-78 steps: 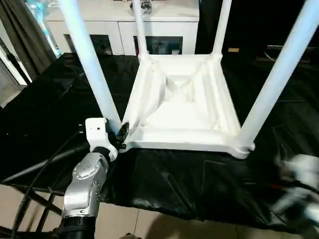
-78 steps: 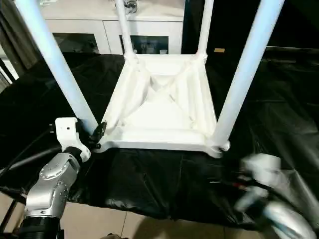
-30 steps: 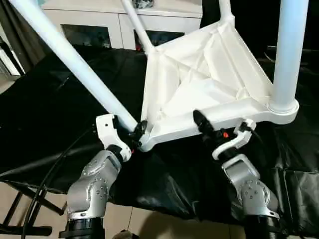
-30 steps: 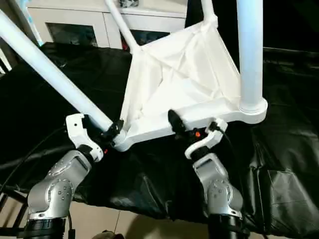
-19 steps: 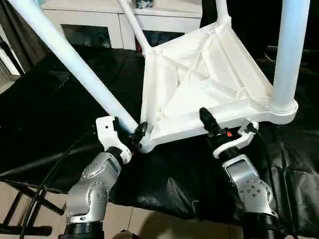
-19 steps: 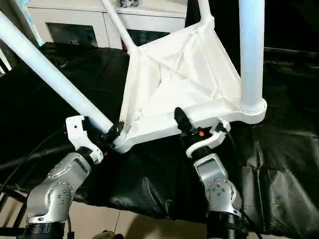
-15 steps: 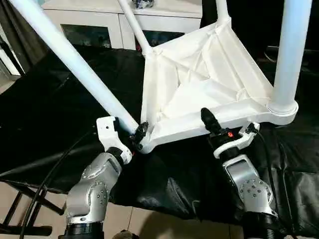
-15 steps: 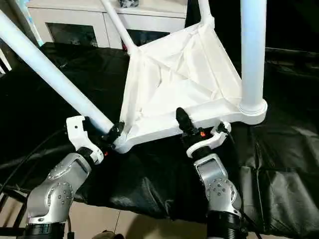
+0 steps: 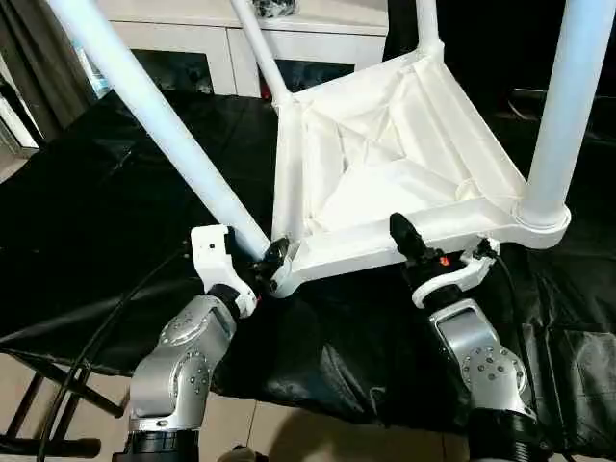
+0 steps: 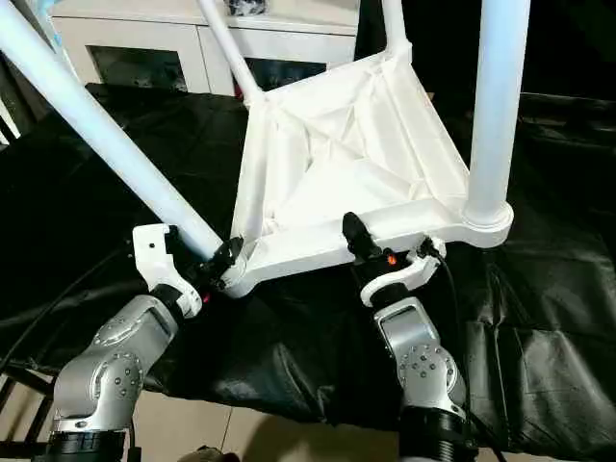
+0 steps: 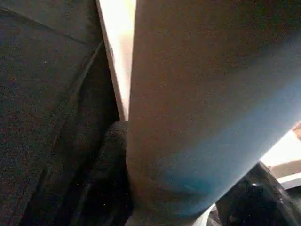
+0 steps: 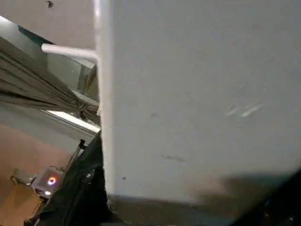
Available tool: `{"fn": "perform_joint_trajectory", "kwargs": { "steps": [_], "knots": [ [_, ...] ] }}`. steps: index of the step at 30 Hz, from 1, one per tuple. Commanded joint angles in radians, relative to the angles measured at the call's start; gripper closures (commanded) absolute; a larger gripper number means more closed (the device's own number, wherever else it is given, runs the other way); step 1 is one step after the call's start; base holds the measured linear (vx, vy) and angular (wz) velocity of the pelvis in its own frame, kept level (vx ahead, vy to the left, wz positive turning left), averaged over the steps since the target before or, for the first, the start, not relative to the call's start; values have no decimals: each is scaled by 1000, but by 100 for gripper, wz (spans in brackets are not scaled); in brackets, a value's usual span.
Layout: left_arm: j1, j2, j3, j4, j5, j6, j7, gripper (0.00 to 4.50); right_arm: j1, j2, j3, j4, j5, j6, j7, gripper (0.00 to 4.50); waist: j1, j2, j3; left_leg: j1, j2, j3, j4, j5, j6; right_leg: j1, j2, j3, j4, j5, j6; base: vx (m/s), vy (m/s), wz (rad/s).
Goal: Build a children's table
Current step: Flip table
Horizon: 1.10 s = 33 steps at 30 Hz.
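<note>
The children's table (image 9: 385,164) lies upside down on the black cloth, tilted, with its ribbed underside up and four white legs in their corner sockets. My left gripper (image 9: 272,265) is shut around the base of the near-left leg (image 9: 164,135) at its socket. The left wrist view shows that leg (image 11: 202,103) between the black fingers (image 11: 108,160). My right gripper (image 9: 409,245) clamps the tabletop's near rim (image 12: 197,94), one finger (image 9: 402,234) over the rim's top. The near-right leg (image 9: 568,115) stands just right of it.
Black cloth (image 9: 96,212) covers the work surface, and its front edge runs just behind my forearms. A white glass-door cabinet (image 9: 192,38) stands behind the table. A black cable (image 9: 87,337) hangs at the left near the floor.
My right gripper's fingers have closed on the near rim and shifted slightly right along it. The table's near-right corner has dropped a little. The left gripper keeps its hold.
</note>
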Motion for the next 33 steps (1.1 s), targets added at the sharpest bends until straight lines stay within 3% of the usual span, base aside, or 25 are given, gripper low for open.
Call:
{"fn": "perform_joint_trajectory", "kwargs": {
  "steps": [1,3,5,9,11,13,16,19,20,22,23,25,26,28,31,33],
  "knots": [
    [5,-9,-8,19,-57,15,-59,202,-21,-6,-16,-43,-2,-15,-3,218,7,-10,-60,21,35,-21,-65,-98,14,34,-40,26,-54,-2,-167,0,0,0],
    [8,9,-9,13,-54,17,-65,167,-20,-7,-24,-53,-2,-25,-12,221,7,-10,-61,21,34,-21,-65,-94,12,33,-40,26,-53,1,-166,0,0,0],
    [18,32,-12,-4,-69,41,-92,164,-21,-10,-27,-61,-4,-31,-14,225,8,-6,-64,23,33,-21,-63,-81,7,32,-40,25,-50,13,-172,0,0,0],
    [42,102,-49,-32,-22,16,-140,125,-23,-12,-32,-81,-4,-42,-34,232,13,-7,-73,12,27,-21,-46,23,51,32,-33,23,-31,182,-178,0,0,0],
    [53,128,-50,-36,12,-2,-129,119,-26,-14,-36,-92,-5,-49,-47,233,13,-7,-68,12,28,-18,-49,-20,59,29,-35,24,-36,139,-177,0,0,0],
    [90,183,-33,-62,41,-25,-133,92,-30,-29,-43,-117,-17,-62,-65,234,16,-4,-64,17,34,-19,-57,-90,34,26,-38,25,-45,26,-168,0,0,0],
    [134,223,-41,-102,58,-63,-158,75,-29,-38,-47,-137,-40,-74,-78,234,16,2,-61,20,37,-21,-63,-125,1,22,-35,25,-48,-33,-151,0,0,0],
    [168,251,-64,-142,70,-89,-182,40,-30,-42,-52,-153,-45,-83,-96,234,20,4,-61,22,37,-21,-64,-136,-12,19,-33,27,-50,-40,-130,0,0,0],
    [189,272,-83,-179,78,-100,-203,40,-31,-48,-52,-167,-54,-92,-108,234,24,8,-62,25,36,-21,-64,-139,-19,16,-32,27,-49,-39,-123,0,0,0],
    [203,289,-99,-210,85,-113,-224,37,-32,-53,-52,-178,-63,-99,-122,235,27,6,-63,24,36,-20,-64,-136,-25,14,-31,27,-46,-24,-116,0,0,0],
    [212,297,-107,-233,91,-124,-231,37,-32,-60,-50,-187,-79,-106,-133,235,29,15,-63,24,36,-21,-65,-142,-31,14,-32,27,-45,-25,-117,0,0,0],
    [225,333,-144,-290,117,-158,-256,37,-26,-84,-41,-226,-116,-110,-154,236,27,17,-62,21,34,-23,-66,-152,-43,17,-30,26,-46,-24,-106,0,0,0],
    [223,349,-162,-301,141,-180,-264,37,-21,-98,-35,-243,-137,-110,-158,236,27,19,-62,21,33,-24,-66,-152,-44,17,-29,26,-47,-22,-101,0,0,0],
    [208,363,-181,-313,159,-202,-275,37,-11,-125,-19,-273,-176,-100,-173,236,25,11,-63,20,30,-21,-62,-136,-34,19,-29,28,-47,-11,-90,0,0,0],
    [160,356,-202,-328,182,-247,-272,37,18,-172,-3,-327,-223,-74,-200,236,30,17,-64,24,30,-18,-60,-135,-32,15,-29,31,-52,-63,-68,0,0,0],
    [119,336,-207,-353,157,-221,-271,37,40,-196,-7,-362,-229,-53,-221,236,27,18,-63,22,29,-19,-61,-140,-44,15,-28,30,-52,-81,-62,0,0,0]
  ]
}}
